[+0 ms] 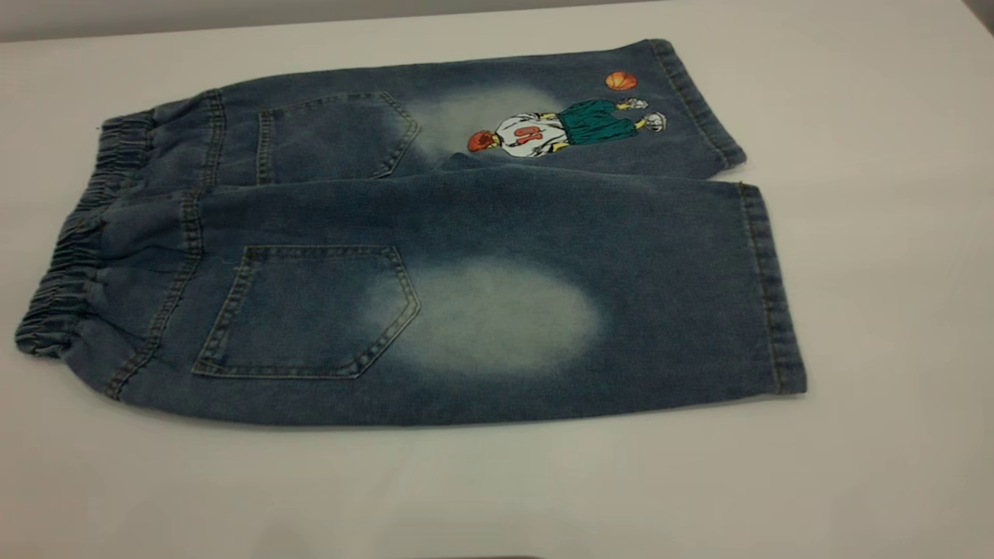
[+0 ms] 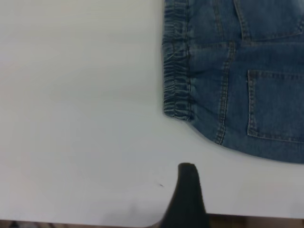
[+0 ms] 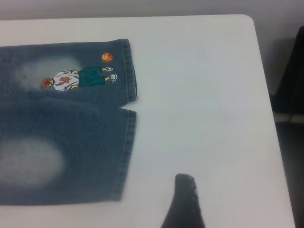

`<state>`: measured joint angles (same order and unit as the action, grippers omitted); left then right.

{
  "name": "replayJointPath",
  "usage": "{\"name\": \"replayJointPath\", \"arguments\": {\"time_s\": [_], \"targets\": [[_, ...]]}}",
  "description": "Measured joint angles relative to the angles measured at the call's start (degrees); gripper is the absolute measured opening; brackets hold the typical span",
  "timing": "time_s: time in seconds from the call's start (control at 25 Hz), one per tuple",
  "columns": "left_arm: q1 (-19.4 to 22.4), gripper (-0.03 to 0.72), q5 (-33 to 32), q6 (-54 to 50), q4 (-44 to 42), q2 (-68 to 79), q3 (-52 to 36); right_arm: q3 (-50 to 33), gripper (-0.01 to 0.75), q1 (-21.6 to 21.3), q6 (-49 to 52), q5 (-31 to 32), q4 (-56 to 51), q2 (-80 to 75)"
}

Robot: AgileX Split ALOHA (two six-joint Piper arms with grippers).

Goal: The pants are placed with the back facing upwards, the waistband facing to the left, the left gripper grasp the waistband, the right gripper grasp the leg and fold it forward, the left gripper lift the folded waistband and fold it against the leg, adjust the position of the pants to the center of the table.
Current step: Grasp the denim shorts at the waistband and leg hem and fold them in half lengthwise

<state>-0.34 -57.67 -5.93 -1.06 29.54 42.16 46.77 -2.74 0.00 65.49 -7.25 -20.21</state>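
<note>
Pants (image 1: 435, 256) flat on the table (image 1: 877, 310), back up, filling mid-frame, waistband (image 1: 70, 256) at left; plain leg (image 1: 543, 310) nearest, printed leg (image 1: 559, 124) behind. Only in wrist views: one dark finger each of left gripper (image 2: 187, 194) and right gripper (image 3: 186, 199), off the denim, holding nothing; opening impossible to tell

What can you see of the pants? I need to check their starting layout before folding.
The pants are faded blue denim, spread flat and unfolded on the white table, back pockets up, elastic waistband at the exterior view's left. The far leg bears a basketball-player print; the near leg shows a pale oval. Nothing grips them.
</note>
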Motion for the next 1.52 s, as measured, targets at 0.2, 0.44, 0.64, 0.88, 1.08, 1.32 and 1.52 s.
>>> {"name": "replayJointPath", "arguments": {"time_s": [0.2,0.44,0.64,0.88,1.08,1.32,1.52], "targets": [[0.0,0.551,0.4,-0.8,0.0,13.9,6.3,4.5,0.494,0.0,0.0,-0.8,-0.3,-9.5],[0.0,0.551,2.9,-4.8,0.0,28.7,11.8,6.0,0.494,0.0,-1.0,-4.0,-3.4,-17.3],[0.0,0.551,6.4,-7.9,0.0,38.7,14.1,6.0,0.494,0.0,-2.8,-6.0,-5.9,-22.7],[0.0,0.551,10.5,-9.2,0.0,49.7,14.3,6.0,0.494,0.0,-4.4,-6.6,-7.2,-26.8],[0.5,0.551,13.7,-9.9,0.0,58.2,14.3,6.0,0.494,0.0,-5.3,-7.0,-7.3,-27.2],[0.5,0.551,15.4,-10.2,-0.1,66.5,14.5,6.0,0.494,0.0,-5.3,-7.0,-7.3,-27.2],[0.5,0.551,15.9,-10.5,-1.9,71.5,14.8,6.0,0.494,0.0,-5.3,-7.0,-7.3,-27.2]]}}
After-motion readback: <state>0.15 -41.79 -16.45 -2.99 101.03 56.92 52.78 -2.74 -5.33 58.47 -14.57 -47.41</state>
